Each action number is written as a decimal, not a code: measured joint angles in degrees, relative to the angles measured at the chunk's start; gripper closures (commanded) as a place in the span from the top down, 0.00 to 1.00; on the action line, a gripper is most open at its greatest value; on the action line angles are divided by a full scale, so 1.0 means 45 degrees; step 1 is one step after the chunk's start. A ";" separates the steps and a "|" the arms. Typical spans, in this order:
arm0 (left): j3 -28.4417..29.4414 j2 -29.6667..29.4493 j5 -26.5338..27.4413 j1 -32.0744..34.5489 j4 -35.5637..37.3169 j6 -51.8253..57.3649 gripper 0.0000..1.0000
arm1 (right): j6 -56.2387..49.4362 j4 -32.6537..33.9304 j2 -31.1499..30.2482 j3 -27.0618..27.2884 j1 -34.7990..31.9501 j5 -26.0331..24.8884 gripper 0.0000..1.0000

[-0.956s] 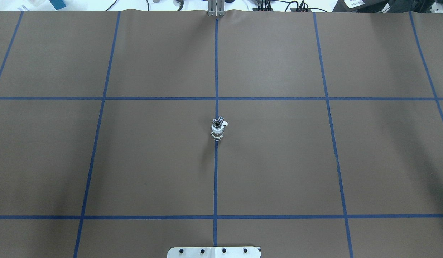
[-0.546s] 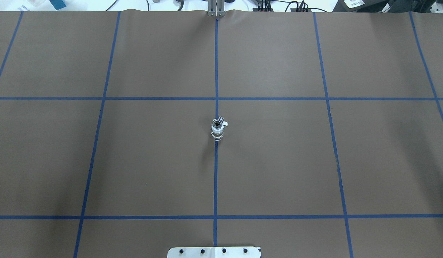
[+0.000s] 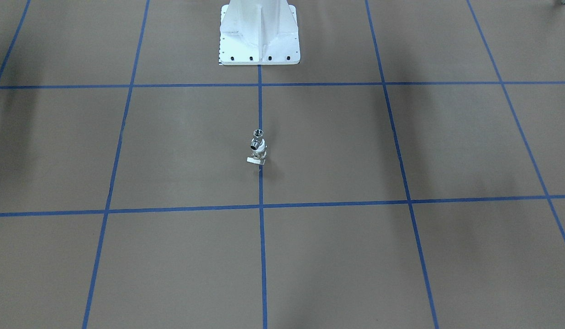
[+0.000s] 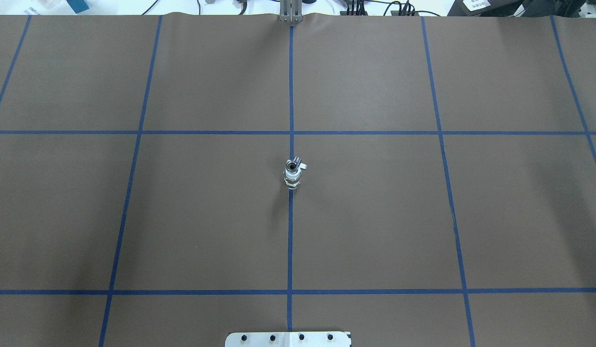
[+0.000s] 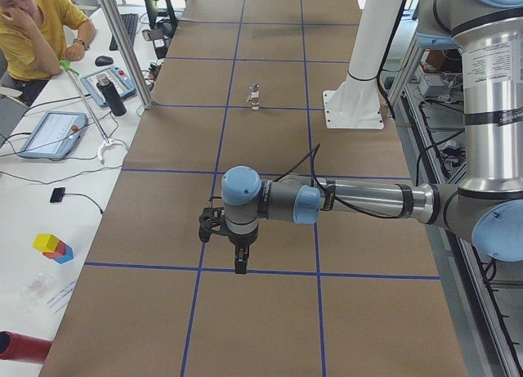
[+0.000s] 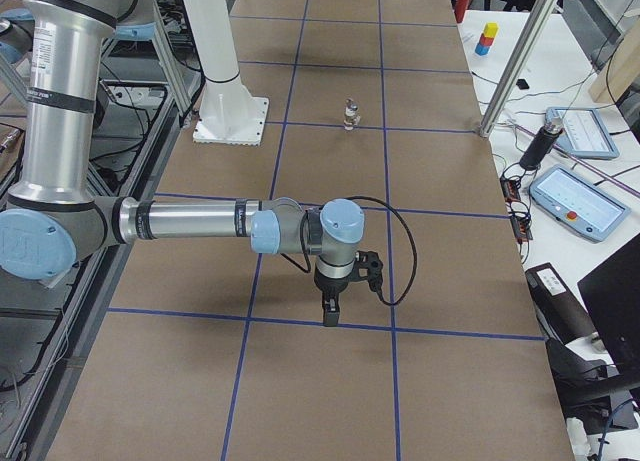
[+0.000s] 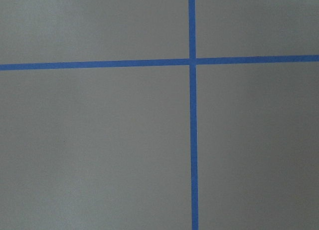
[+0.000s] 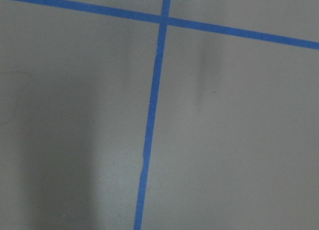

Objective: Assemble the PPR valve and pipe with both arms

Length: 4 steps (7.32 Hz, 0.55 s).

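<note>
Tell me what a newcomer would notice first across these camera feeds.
A small valve-and-pipe stack stands alone and upright on the centre blue tape line of the brown table, with nothing gripping it. Both arms are off to either side, outside the overhead view: the left pincer and the right pincer point down at the table, far from the stack.

Valve (image 4: 292, 181): 1. Pipe (image 4: 291, 166): 1. Left arm (image 5: 368, 201) plus right arm (image 6: 180, 221): 2. Pedestal (image 3: 259, 32): 1. Tablets (image 5: 51, 133): 2. Bottle (image 5: 114, 96): 1. Person (image 5: 33, 25): 1.
</note>
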State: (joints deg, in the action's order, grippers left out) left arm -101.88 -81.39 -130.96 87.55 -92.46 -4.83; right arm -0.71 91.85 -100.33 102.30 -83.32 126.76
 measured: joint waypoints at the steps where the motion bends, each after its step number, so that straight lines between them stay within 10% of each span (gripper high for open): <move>1: 0.0002 0.0000 0.0000 0.0000 0.0000 0.0000 1.00 | -0.0003 0.0000 -0.0002 -0.0053 -0.0010 0.0008 1.00; 4: 0.0003 0.0045 0.0000 0.0002 0.0017 0.0000 1.00 | -0.0018 0.0000 -0.0008 -0.0105 -0.0018 0.0015 1.00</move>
State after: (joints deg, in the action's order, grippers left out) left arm -101.87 -81.19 -130.96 87.56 -92.39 -4.83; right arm -0.79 91.85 -100.36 101.83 -83.40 126.82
